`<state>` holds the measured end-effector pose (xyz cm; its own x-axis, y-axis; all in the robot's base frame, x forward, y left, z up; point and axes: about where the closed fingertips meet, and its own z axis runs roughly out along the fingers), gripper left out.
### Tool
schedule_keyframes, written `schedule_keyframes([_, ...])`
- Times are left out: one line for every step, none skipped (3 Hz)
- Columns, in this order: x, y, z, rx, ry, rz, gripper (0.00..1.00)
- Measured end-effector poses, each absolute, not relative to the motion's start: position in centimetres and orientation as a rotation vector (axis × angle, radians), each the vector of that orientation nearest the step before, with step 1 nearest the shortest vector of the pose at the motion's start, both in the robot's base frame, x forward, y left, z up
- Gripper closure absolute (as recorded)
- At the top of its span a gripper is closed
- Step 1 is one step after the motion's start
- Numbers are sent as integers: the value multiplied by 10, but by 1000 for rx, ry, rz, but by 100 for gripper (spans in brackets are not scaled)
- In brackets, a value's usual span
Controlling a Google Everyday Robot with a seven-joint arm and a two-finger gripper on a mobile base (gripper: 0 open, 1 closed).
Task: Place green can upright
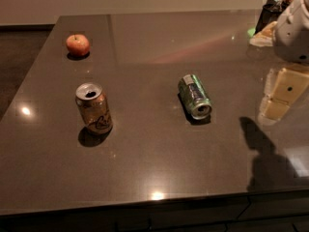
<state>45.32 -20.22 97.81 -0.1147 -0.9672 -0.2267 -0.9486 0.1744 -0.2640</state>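
Observation:
The green can [194,96] lies on its side near the middle of the dark table [154,168]. Its green-and-silver label faces up and its silver top points toward the front right. My gripper [278,96], cream-coloured under a white arm [293,30], hangs above the table's right side. It is well to the right of the can and apart from it. It holds nothing. Its shadow [263,153] falls on the table in front of it.
A tan can with a black scribble logo [94,108] stands upright at the front left. A red apple [77,45] sits at the back left. Dark bags and a green item [270,13] crowd the back right corner. The table's front edge runs along the bottom.

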Motion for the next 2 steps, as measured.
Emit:
schedule_keyframes([479,-176,973,-1980,1882,-66,0])
schedule_keyframes([497,-155,968,-2147,1658,-94,0])
